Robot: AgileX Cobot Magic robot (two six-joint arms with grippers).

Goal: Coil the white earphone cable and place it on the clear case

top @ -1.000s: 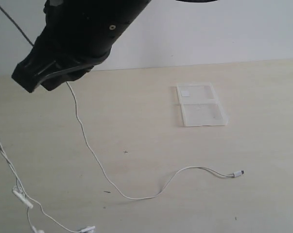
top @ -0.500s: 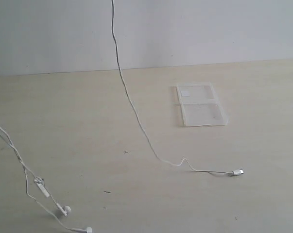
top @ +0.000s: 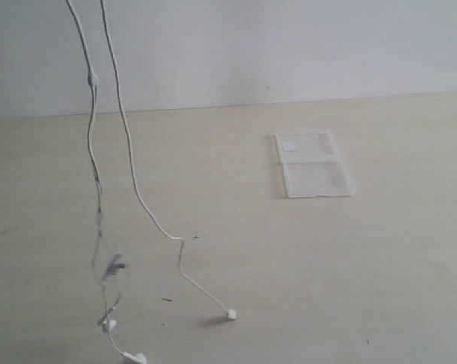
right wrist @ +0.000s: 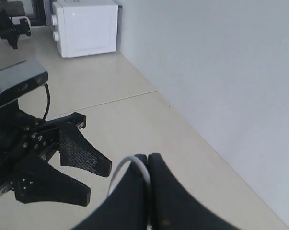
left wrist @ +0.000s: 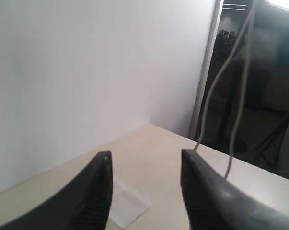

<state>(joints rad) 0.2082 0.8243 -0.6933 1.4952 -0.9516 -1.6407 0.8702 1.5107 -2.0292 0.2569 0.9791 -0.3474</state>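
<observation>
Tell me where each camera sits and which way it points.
Exterior view: off the arms, looking down across the table at the clear case and white earphone cable; no arm shows.
Left wrist view: behind the open left gripper, facing wall and table.
Right wrist view: behind the right gripper, shut on the cable, facing the left gripper.
Shared: exterior and left wrist both show case and cable.

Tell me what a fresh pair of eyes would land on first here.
The white cable hangs in two long strands from above the frame, on the left of the exterior view. Right of centre the clear case lies open and flat with nothing on it; in the right wrist view the right fingers are shut on a loop of cable.
</observation>
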